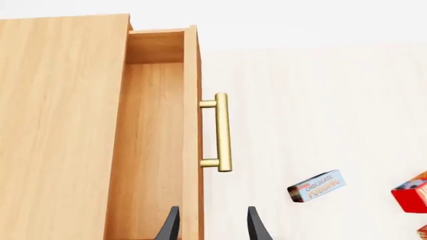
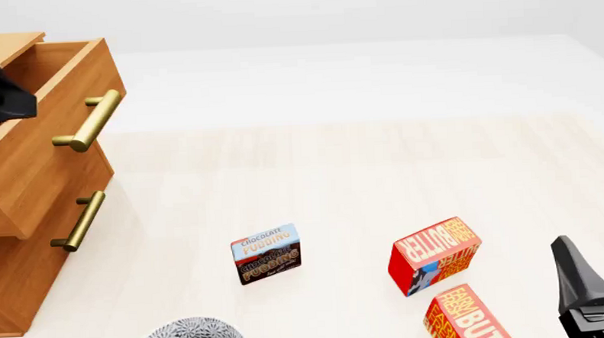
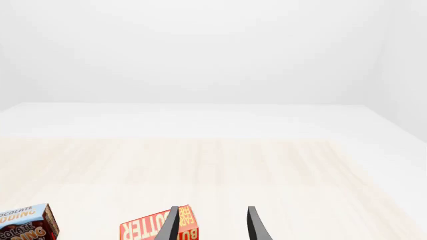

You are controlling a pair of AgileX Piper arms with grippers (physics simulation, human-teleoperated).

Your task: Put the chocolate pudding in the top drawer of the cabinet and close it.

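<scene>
Grabbing wrong box: chocolate pudding (image 2: 266, 254) sits near butter boxes (image 2: 434, 265) — you risk confusion.
Grippers: left gripper (image 1: 212, 226) and right gripper (image 3: 212, 224) both spread, empty.
Top drawer (image 1: 152, 145): open — avoid bumping it.

The right gripper (image 3: 212, 226) has its two dark fingers (image 3: 171, 225) spread apart with nothing between them. Beyond the fingers a red-orange butter box (image 3: 150, 230) rests on the pale wood bench (image 3: 267, 175). The chocolate pudding (image 3: 25, 225) stands apart from the butter box, partly cut off by the frame edge.
</scene>
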